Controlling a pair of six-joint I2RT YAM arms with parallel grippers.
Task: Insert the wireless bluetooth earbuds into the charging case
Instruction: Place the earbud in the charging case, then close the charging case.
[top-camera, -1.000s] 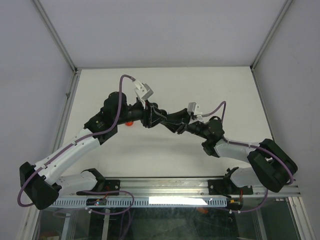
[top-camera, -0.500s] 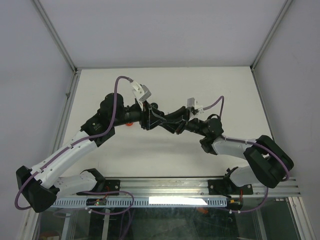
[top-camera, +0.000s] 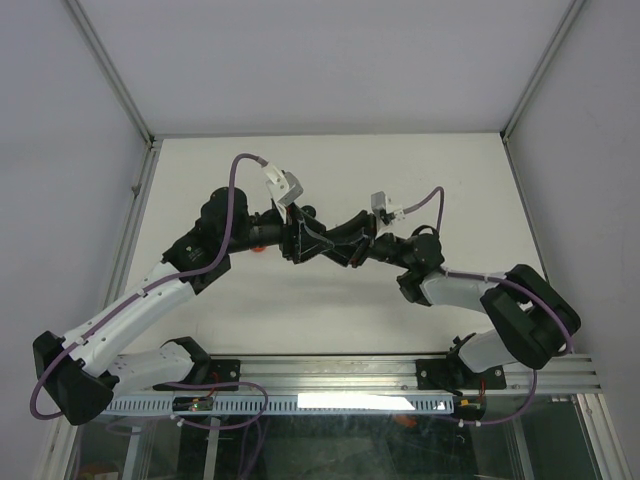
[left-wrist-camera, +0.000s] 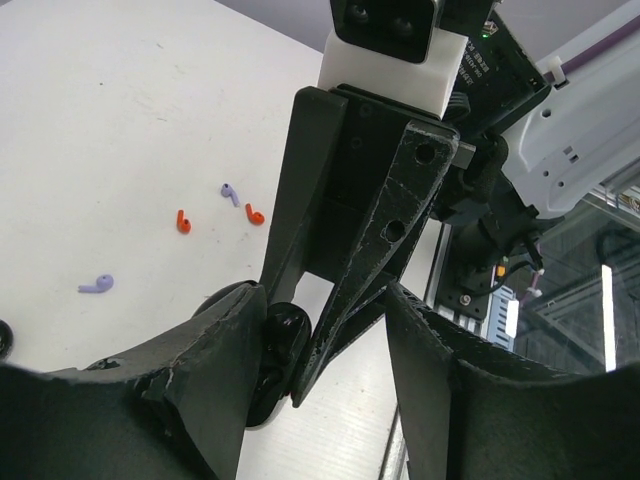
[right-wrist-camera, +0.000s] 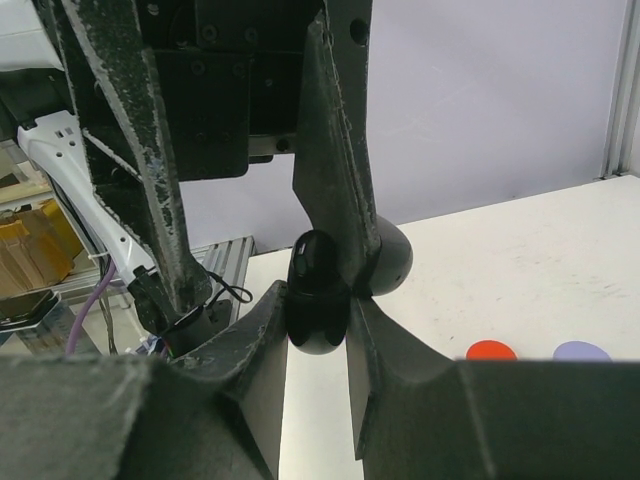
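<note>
Two arms: meet tip to tip over the middle of the white tabletop.
Right gripper: fingers closed on a glossy black round case, pinching its lower part.
Left gripper: jaws spread wide, straddling the right gripper's fingers and the case. Its left finger lies against the case.
Case form: a second rounded black half shows just behind the gripped part in the right wrist view. How the halves join cannot be told.
Case contents: hidden by the fingers; cannot tell.
Earbuds: four tiny stemmed buds lie loose on the table, well apart from the case.
Bud positions: a lilac bud nearest the left finger, then a red bud. A second lilac bud and a second red bud lie just beside each other.
Other items: a red round disc and a lilac round disc sit side by side on the table.
</note>
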